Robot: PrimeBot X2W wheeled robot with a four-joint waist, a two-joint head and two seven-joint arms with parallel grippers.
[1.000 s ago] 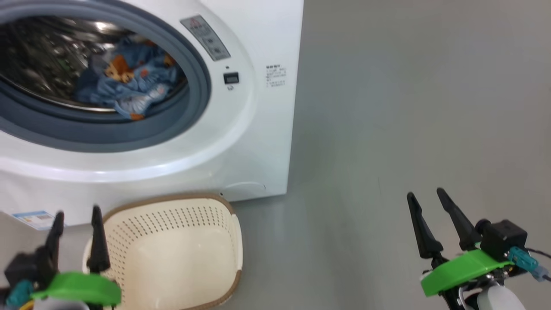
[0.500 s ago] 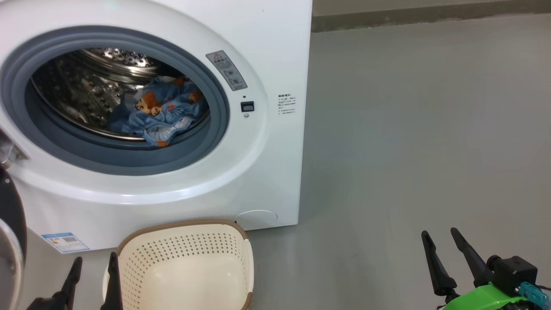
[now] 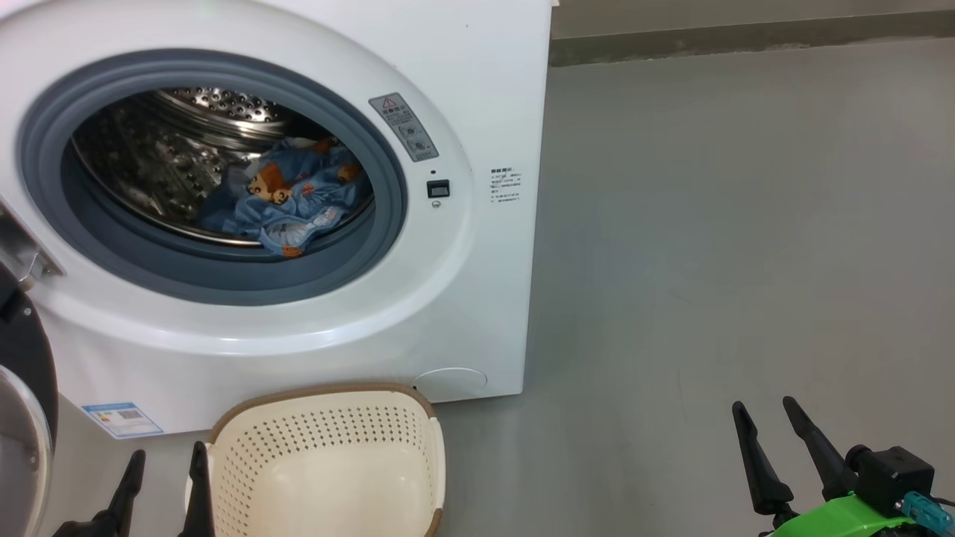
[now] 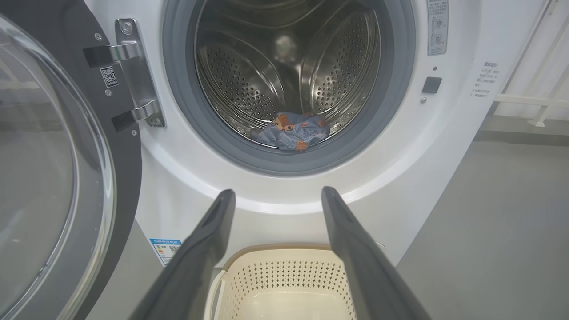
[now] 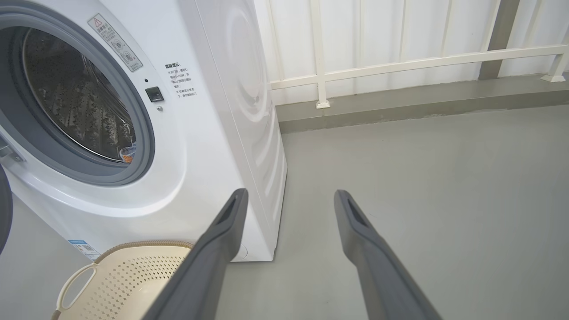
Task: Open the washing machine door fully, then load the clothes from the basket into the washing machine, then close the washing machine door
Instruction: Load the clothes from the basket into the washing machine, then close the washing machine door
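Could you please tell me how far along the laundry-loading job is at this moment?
Done: the washing machine door is swung wide open, the clothes lie inside the washing machine, and the visible part of the basket holds nothing. In hand: nothing; the left gripper and right gripper are open and empty. Left: closing the door.

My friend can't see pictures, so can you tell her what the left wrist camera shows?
A white washing machine stands with its round door swung open to the left and a little heap of light-blue clothes in its steel drum. In front, the left gripper spreads two dark fingers over a cream basket, whose visible part holds nothing.
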